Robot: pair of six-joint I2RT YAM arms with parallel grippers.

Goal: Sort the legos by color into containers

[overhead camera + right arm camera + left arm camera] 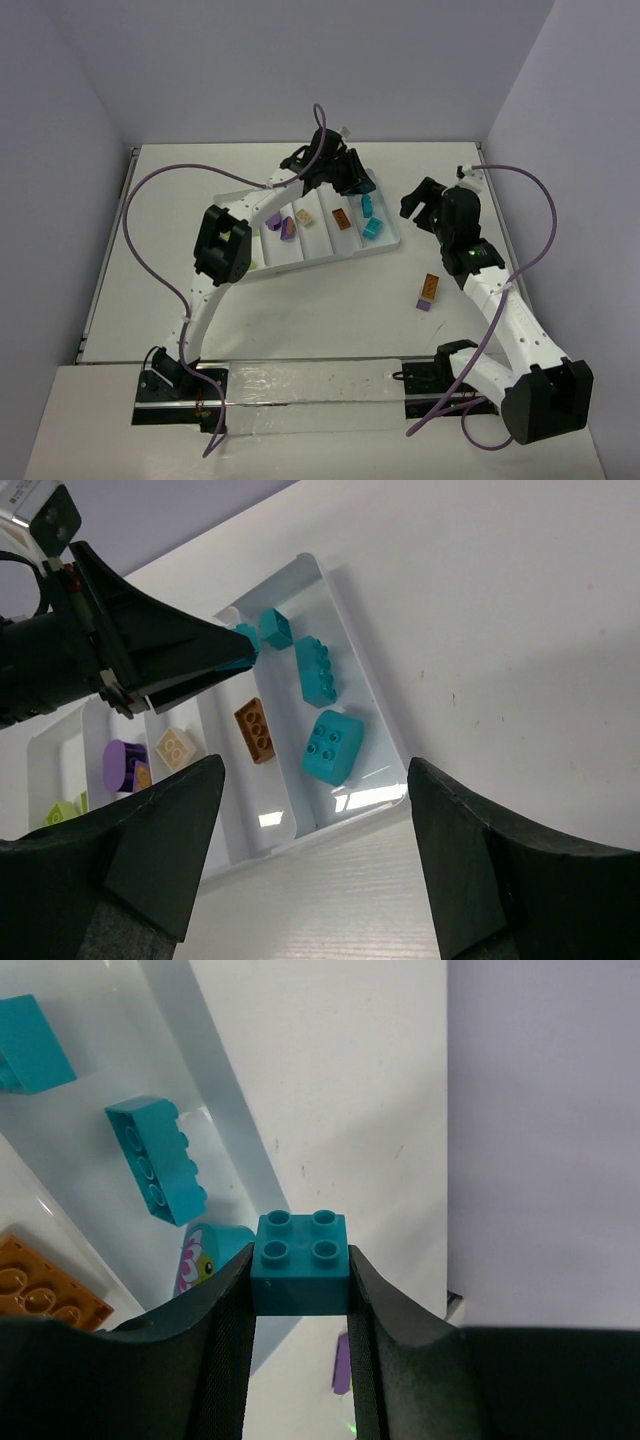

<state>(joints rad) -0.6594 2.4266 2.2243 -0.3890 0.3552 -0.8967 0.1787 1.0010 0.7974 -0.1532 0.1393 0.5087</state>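
My left gripper [300, 1270] is shut on a small square teal lego [300, 1255] and holds it over the far right end of the white tray [392, 243]; it also shows in the top view [352, 180]. Below it the rightmost compartment holds a long teal brick [155, 1160], a teal cube [30, 1045] and a rounded teal piece [205, 1255]. Other compartments hold an orange-brown brick [255, 728], a tan brick [175, 745], purple bricks [120, 765] and a lime green one [65, 810]. My right gripper [315, 870] is open and empty, right of the tray [415, 200].
An orange-brown brick [432, 285] joined to a purple one [424, 304] lies loose on the table, right of the tray and near my right arm. Purple cables [150, 190] loop over both sides. Walls close the table at the back and sides.
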